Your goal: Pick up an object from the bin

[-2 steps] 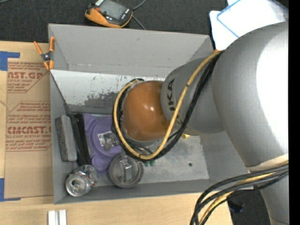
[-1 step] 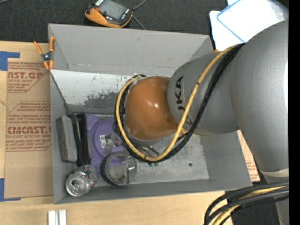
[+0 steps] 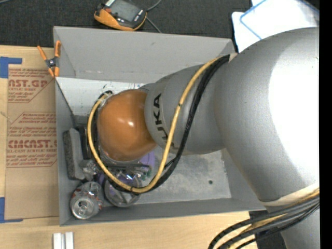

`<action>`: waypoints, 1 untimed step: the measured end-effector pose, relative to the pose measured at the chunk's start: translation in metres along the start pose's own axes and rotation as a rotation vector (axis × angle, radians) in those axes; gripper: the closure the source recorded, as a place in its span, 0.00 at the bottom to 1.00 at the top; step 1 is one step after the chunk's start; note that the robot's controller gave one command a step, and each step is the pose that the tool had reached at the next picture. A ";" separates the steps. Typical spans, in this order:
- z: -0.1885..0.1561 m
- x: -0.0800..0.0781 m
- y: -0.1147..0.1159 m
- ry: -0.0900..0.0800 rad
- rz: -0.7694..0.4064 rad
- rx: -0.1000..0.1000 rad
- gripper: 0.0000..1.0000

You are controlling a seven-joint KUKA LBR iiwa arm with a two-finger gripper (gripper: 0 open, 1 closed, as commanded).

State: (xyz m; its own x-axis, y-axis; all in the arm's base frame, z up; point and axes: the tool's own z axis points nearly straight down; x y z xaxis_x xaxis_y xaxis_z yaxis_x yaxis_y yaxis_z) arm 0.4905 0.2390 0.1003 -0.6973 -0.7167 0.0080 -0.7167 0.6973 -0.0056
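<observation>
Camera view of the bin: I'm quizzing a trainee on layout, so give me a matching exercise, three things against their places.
Things:
1 crushed drink can
2 dark grey bar
3 purple scrap

Places:
A along the bin's left wall
B just under the orange wrist cover's lower right edge
C lower-left corner

Pairs: 1-C; 2-A; 3-B.

The arm [image 3: 218, 113] bears the letters "UKA".

A can [image 3: 83, 207] lay in the bin's [image 3: 140, 45] lower-left corner, a long bar [image 3: 71, 150] along the left wall behind it, a small heap [image 3: 127, 183] just right of the can.
</observation>
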 end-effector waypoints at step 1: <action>0.025 0.014 -0.006 -0.003 0.052 -0.006 0.00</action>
State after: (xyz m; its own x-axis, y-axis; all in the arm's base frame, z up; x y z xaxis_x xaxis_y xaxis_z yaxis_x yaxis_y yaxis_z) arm 0.4850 0.2246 0.0754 -0.7335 -0.6797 0.0052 -0.6797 0.7335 0.0001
